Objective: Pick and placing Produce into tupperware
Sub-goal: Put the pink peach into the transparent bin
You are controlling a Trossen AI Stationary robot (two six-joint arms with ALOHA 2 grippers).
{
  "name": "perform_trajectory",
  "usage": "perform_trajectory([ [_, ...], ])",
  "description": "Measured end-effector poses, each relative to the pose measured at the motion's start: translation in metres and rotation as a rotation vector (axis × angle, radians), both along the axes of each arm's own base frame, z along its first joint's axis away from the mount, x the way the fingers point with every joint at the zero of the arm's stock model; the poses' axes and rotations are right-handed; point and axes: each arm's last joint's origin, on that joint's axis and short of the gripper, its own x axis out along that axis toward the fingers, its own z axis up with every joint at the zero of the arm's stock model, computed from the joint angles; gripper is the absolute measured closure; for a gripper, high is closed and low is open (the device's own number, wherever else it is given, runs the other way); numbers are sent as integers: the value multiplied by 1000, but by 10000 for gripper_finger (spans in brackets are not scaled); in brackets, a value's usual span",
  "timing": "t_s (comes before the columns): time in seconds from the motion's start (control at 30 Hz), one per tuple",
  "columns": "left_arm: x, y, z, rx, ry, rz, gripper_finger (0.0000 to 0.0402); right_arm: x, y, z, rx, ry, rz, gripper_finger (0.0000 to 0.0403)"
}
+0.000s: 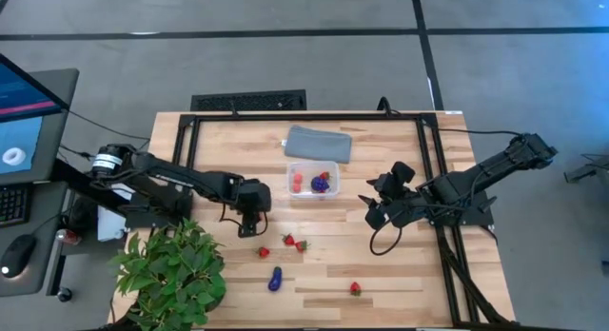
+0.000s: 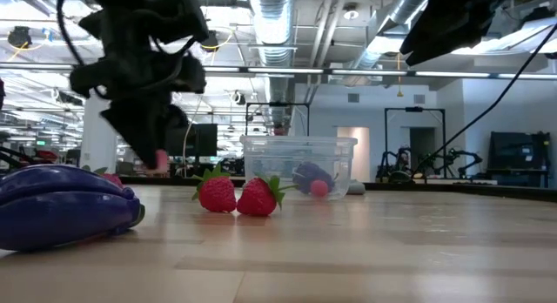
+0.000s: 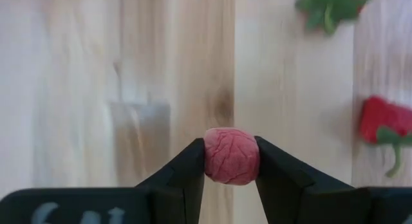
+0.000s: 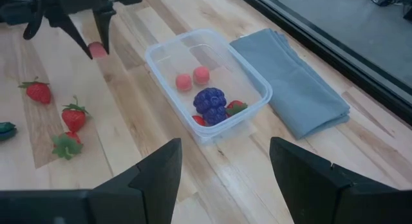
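Left gripper point(image 3: 230, 161) clamps a pinkish bit point(image 3: 232, 156) (right gripper point(image 4: 222, 176) gapes).

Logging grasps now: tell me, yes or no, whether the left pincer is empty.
No: in the left wrist view the left pincer is shut on a pink fruit, held above the table.

No legible text, labels or brands; pale marks on left pincer point(image 3: 232, 169) body unreadable.

Low view: purple fruit point(image 2: 61, 207) cut by the picture's edge, blurred. Tupperware point(image 2: 298, 166) contents smeared behind its wall. Left wrist: corner strawberry point(image 3: 329, 6) cropped, blurred.
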Motion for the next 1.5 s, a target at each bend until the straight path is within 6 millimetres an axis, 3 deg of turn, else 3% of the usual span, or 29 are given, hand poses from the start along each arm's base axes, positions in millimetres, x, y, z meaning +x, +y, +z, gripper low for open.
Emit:
perform_trajectory([
  [0.37, 25, 19, 38, 93, -144, -4, 293, 1, 1, 0, 22, 0, 16, 143],
  [0.73, 43, 50, 73, 175, -297, 42, 294, 1, 1, 1, 27, -10, 15, 143],
  [1.5, 52, 80, 88, 240, -483, 92, 294, 2, 1, 1, 30, -22, 12, 143],
])
